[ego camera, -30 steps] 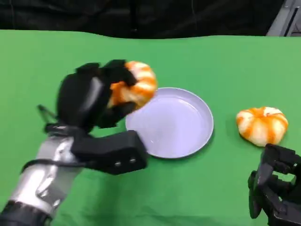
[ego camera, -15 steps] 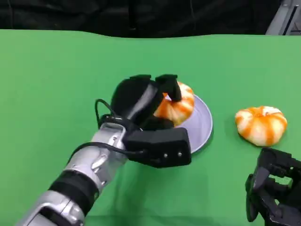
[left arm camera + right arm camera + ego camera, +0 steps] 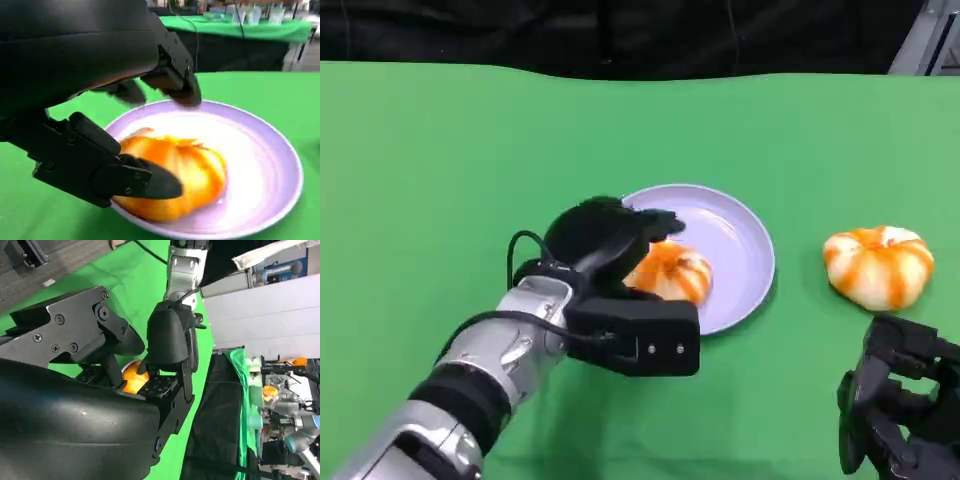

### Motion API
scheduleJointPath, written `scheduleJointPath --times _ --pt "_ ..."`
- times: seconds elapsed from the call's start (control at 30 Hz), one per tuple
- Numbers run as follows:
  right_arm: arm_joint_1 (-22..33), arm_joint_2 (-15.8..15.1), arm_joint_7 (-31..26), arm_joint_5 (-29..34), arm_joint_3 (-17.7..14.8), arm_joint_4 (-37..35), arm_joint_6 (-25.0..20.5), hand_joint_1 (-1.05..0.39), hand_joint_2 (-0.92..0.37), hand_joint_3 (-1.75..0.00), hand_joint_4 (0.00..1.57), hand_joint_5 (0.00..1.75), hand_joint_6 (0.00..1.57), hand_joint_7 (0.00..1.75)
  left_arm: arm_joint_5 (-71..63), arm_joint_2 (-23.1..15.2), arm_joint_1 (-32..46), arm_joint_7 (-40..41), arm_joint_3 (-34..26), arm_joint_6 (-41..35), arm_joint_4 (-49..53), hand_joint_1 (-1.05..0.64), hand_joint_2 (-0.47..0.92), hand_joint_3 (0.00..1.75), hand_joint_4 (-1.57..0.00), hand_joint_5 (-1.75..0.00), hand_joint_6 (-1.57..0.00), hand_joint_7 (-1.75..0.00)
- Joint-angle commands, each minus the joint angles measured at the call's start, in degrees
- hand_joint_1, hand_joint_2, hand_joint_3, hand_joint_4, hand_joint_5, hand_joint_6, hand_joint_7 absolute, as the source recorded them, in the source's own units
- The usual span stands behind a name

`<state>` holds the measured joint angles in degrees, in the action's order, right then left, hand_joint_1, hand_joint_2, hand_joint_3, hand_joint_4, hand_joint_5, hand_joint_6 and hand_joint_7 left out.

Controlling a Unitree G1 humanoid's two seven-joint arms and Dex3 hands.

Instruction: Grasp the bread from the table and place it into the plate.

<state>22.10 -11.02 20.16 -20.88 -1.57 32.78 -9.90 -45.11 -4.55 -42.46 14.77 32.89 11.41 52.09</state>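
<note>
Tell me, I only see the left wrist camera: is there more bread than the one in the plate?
Observer: Yes. The head view shows a second bread on the green table, to the right of the plate and apart from it.
Operator: Where's the right hand?
Observer: The right hand is well above the table by its near edge, just in front of that second bread, not touching it.

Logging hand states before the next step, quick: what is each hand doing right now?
Left hand: fingers apart around the bread lying in the plate; grip cannot be told.
Right hand: holds nothing, fingers nearly closed.
</note>
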Motion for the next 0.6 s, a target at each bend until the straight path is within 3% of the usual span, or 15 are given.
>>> scheduleJointPath --times 0.03,0.33,0.43,0.47,0.53,0.57,0.6 --pt "-0.4 -0.5 0.0 -0.9 -0.5 0.3 -0.7 0.01 -0.64 -1.07 0.83 1.74 0.75 1.54 -0.7 -2.8 1.8 -4.1 0.7 -2.4 -6.2 -1.01 0.92 0.77 0.00 0.00 -0.05 0.00" --pt "-0.1 -0.6 -0.4 -0.2 -0.3 0.8 -1.0 0.03 -0.66 -1.05 0.83 1.74 0.75 1.55 3.0 -7.7 9.4 -11.5 -3.2 -4.6 -25.3 -1.04 0.92 0.79 0.00 0.00 -0.02 -0.01" --pt "0.0 -0.4 -0.2 0.2 -0.1 0.7 -0.1 0.02 -0.67 -1.04 0.83 1.74 0.75 1.55 8.2 -8.6 14.3 -14.5 -7.2 -4.7 -33.8 -0.83 0.92 0.57 0.00 0.00 -0.12 -0.03" --pt "0.0 -0.4 -0.2 0.3 0.0 0.8 0.0 0.02 -0.67 -1.03 0.83 1.74 0.75 1.55 10.8 -8.7 16.8 -15.7 -9.1 -5.3 -37.5 -0.64 0.92 0.43 -0.04 -0.02 -0.22 -0.06" --pt "0.1 -0.2 -0.3 0.4 0.1 0.8 0.3 0.02 -0.67 -1.04 0.83 1.74 0.75 1.55 17.9 -8.3 22.1 -18.8 -13.3 -6.5 -44.8 -0.32 0.92 0.30 -0.21 -0.07 -0.43 -0.08" --pt "0.1 -0.1 -0.4 0.4 0.2 0.8 0.3 0.02 -0.67 -1.04 0.84 1.74 0.75 1.55 21.9 -8.3 24.9 -20.6 -15.3 -6.6 -48.2 -0.13 0.92 0.32 -0.42 -0.14 -0.58 -0.10" --pt "0.2 -0.1 -0.5 0.5 0.2 0.9 0.4 0.02 -0.67 -1.04 0.84 1.74 0.75 1.56 24.5 -8.3 26.6 -21.9 -16.5 -6.7 -50.4 -0.04 0.92 0.36 -0.58 -0.17 -0.66 -0.10"
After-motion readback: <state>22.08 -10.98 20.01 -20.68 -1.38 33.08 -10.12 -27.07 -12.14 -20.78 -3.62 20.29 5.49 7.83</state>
